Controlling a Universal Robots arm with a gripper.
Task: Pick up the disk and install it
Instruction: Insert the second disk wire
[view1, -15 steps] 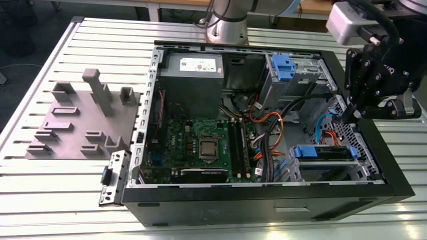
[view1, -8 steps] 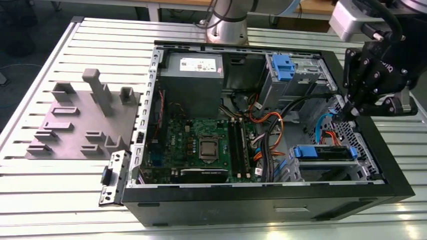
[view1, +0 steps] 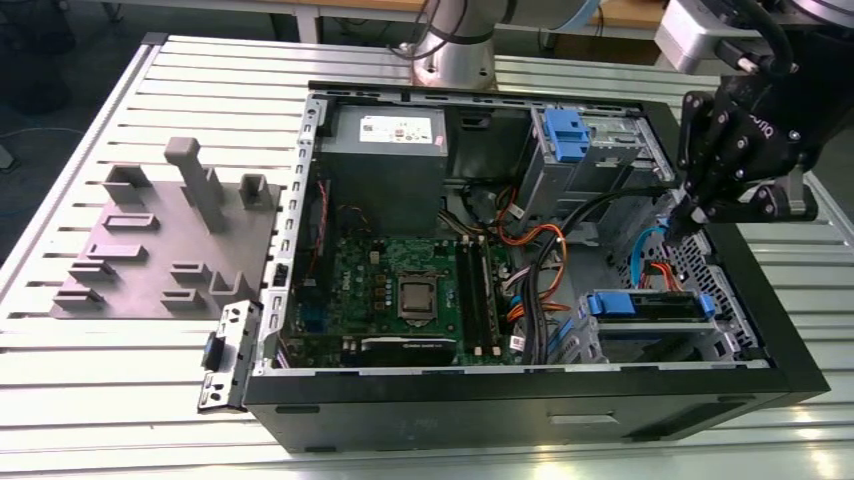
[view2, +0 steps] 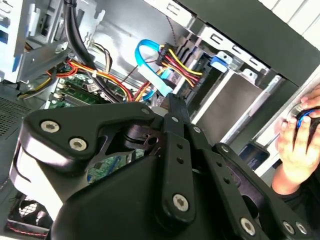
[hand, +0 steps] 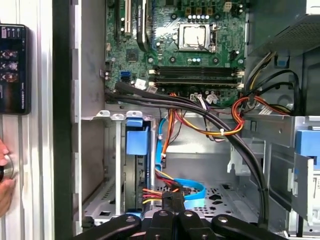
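the case (view1: 534, 400) lies open on its side so its bays face up, the disk (view1: 650, 305) already sits in the lower bay by the exterior view's right, and the gripper (view1: 683, 222) hovers just above it, fingers pinched together, empty.

Gripper (view1: 683, 222): matt black metal with bright screw heads; disk (view1: 650, 305) carrier: glossy blue plastic; case (view1: 534, 400): matt black outside, bare grey sheet metal inside; table (view1: 107, 380): ribbed pale metal; fixture block (view1: 147, 250): matt grey plastic.
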